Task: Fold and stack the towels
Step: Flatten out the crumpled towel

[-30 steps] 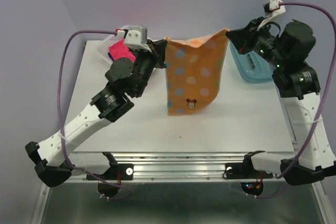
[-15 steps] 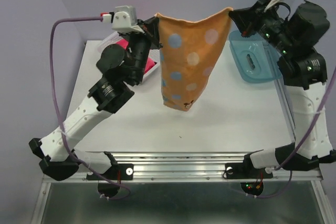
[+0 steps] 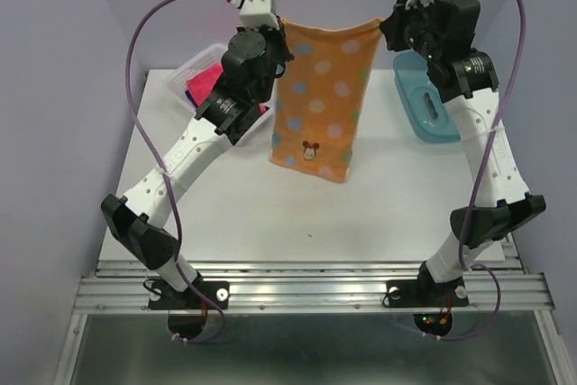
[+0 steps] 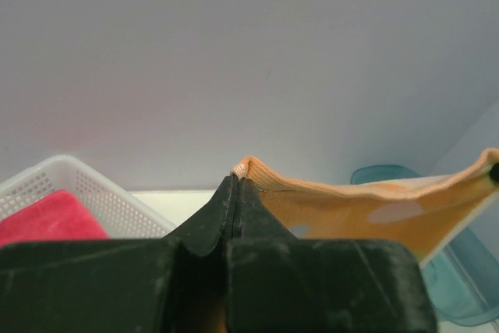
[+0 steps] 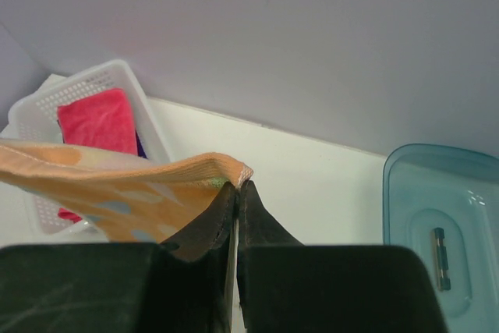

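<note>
The orange towel with pastel spots and a small cartoon print hangs in the air, stretched flat between both grippers, its lower edge above the table. My left gripper is shut on its top left corner. My right gripper is shut on its top right corner. The pink-red towel lies in the white basket at the back left, also in the right wrist view. A sliver of the dark purple towel shows under it.
A teal plastic lid or tray lies at the back right of the white table. The purple wall stands close behind both grippers. The table's left edge runs by the basket.
Both grippers have swung toward the back wall, pulling the orange towel taut. It now hangs flat with the cartoon print facing the camera.
</note>
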`<state>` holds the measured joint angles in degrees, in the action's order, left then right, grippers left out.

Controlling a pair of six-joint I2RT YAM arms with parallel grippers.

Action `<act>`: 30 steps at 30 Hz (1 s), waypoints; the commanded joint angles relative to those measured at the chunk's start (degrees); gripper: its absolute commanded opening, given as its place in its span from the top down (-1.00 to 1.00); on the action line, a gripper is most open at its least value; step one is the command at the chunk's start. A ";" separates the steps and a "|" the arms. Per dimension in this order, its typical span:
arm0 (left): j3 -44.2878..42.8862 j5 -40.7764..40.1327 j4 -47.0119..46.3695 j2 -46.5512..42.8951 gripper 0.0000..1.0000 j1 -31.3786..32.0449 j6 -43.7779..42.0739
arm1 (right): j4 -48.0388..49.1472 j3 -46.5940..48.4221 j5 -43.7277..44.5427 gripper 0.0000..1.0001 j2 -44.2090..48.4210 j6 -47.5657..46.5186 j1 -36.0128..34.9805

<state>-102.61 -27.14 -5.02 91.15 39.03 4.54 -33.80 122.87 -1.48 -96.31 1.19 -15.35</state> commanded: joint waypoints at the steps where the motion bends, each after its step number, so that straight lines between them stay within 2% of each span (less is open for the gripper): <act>1: -0.50 4.45 -5.53 -8.79 1.00 0.26 1.52 | 3.65 1.33 -0.89 0.99 7.88 -1.37 0.33; 6: 10.31 9.72 -8.61 -19.93 1.00 0.87 5.39 | 3.92 -5.78 -6.95 0.99 17.81 1.97 0.33; 9: 16.18 10.52 -8.52 -24.17 1.00 2.37 6.88 | 5.06 -14.21 -9.94 0.99 23.26 4.69 0.33; 11: 20.66 10.88 -8.17 -28.30 1.00 4.91 7.85 | 5.76 -20.52 -13.36 0.99 28.53 6.36 0.33; 15: 26.30 10.17 -7.12 -35.59 1.00 10.80 9.61 | 4.10 -25.39 -18.02 0.99 35.74 9.09 0.33; 18: 27.28 12.71 -4.92 -39.74 1.00 13.62 12.16 | 2.08 -24.70 -22.43 0.99 40.23 10.93 0.33; 23: 26.24 25.01 -3.86 -42.55 1.00 14.85 16.20 | -2.40 -15.92 -28.58 0.99 42.61 13.22 0.41; 27: 24.74 26.87 -3.69 -42.46 1.00 15.03 16.38 | -5.13 -13.27 -24.03 0.99 41.91 12.61 0.33; 30: 26.40 22.58 -4.12 -41.76 1.00 15.03 14.99 | -4.17 -18.26 -17.79 0.99 41.64 11.64 0.33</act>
<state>-75.90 -2.92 -6.79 49.21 54.22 20.23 -37.39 107.39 -26.26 -53.89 13.13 -15.44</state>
